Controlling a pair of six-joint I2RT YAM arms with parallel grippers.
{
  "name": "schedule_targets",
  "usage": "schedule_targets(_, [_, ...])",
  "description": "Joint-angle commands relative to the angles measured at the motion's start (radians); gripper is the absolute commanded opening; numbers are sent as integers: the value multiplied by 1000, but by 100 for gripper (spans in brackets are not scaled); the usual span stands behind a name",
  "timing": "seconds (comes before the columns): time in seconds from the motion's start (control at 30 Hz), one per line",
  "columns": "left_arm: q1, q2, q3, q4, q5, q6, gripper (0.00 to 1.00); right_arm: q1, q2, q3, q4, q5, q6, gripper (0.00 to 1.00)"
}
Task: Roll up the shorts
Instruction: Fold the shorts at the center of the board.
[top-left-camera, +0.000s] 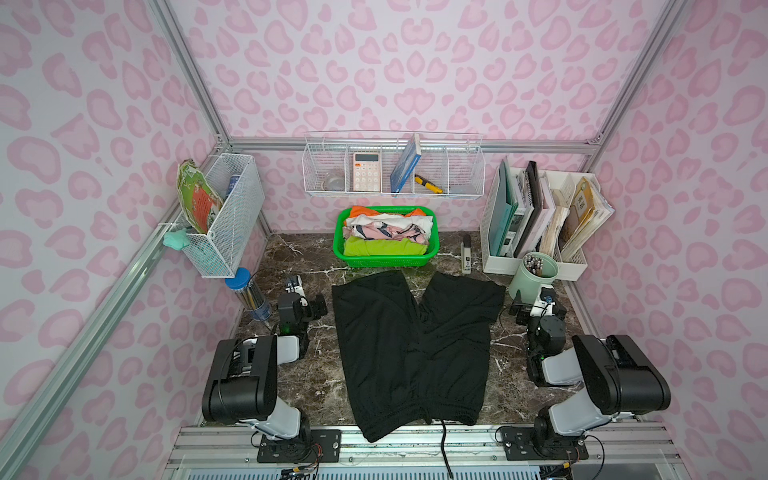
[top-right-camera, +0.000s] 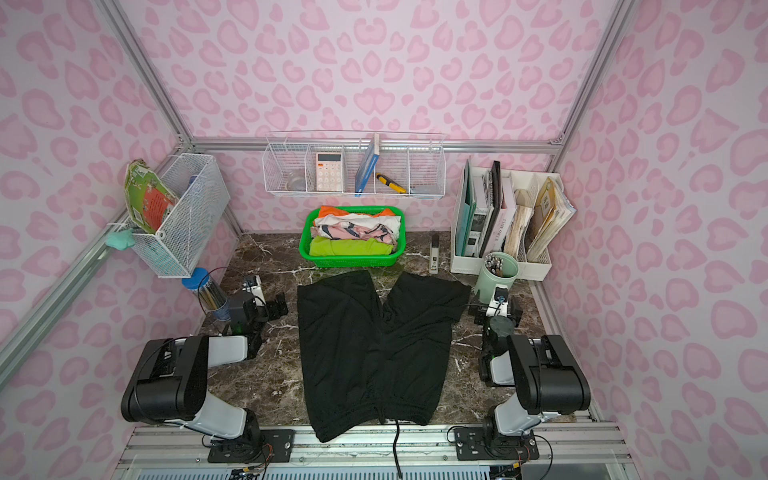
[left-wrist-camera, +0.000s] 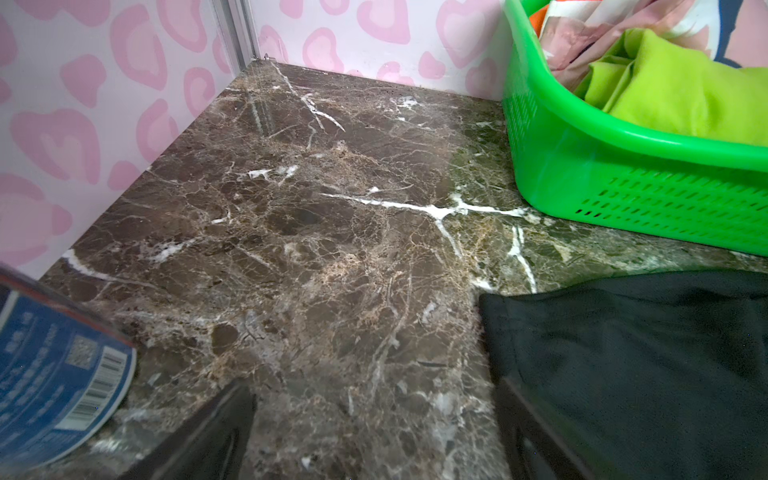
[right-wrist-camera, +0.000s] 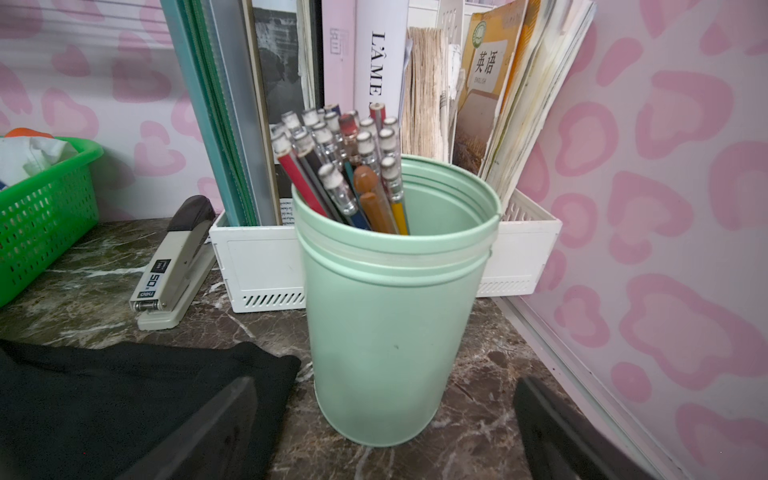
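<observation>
Left wrist view: my left gripper (left-wrist-camera: 374, 386), jaws wide, empty, beside shorts (left-wrist-camera: 623, 353) spread flat on table (left-wrist-camera: 311, 249). Right wrist view: my right gripper (right-wrist-camera: 384, 382), jaws wide, empty, facing pencil cup (right-wrist-camera: 390, 311).

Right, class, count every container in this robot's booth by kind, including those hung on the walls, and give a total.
White wire baskets: 2, side wall and back wall
Green plastic basket: 1
White file holder: 1
Mint pencil cup: 1
Clear jar with blue lid: 1
Total: 6
</observation>
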Motion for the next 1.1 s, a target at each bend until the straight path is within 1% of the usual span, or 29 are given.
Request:
schedule_targets(0.0, [-7,-44,30,-52,-15,33,96,17,-39,21,-44,4,-28,100])
schedule_targets(0.07, [-13,-97,103,-252,-25,0,97,39,-65,30,-76,35,-46,99])
schedule_targets(0.1, [-18,-112,147,-319,-28,12,97,51,-80,35,-94,56,-57,99])
schedule_targets(0.13, [-23,-131,185,-376,-19,13,97,67,-99,42,-119,72,-72,99])
schedule_targets(0.23, [-33,-181,294,-505,58,-9,99,102,-165,82,-234,99,-100,99])
schedule_targets(0.3, [-62,-200,366,-598,82,-2,99,108,-219,116,-327,90,-67,99])
schedule_targets(0.37, [-111,-214,426,-677,101,35,99,109,-270,143,-402,36,-43,99])
schedule_targets(0.4, [-140,-218,456,-708,115,65,99,112,-292,158,-447,15,-38,99])
schedule_targets(0.43, [-176,-222,482,-777,110,81,99,119,-312,178,-502,6,-32,99])
schedule_targets(0.5, [-242,-232,521,-843,92,99,99,125,-339,222,-606,-35,-18,99])
schedule_targets(0.6, [-351,-258,541,-892,87,119,99,132,-348,288,-741,-86,27,99])
schedule_targets(0.67, [-424,-275,537,-904,104,130,99,132,-348,331,-830,-118,64,99])
schedule_targets(0.77, [-523,-282,567,-981,119,146,99,132,-348,395,-957,-155,99,98])
schedule_targets(0.9, [-662,-270,592,-1053,132,128,99,132,-322,489,-1140,-187,137,97])
schedule_targets(1.07, [-839,-200,587,-1029,98,81,99,132,-249,581,-1300,-206,218,94])
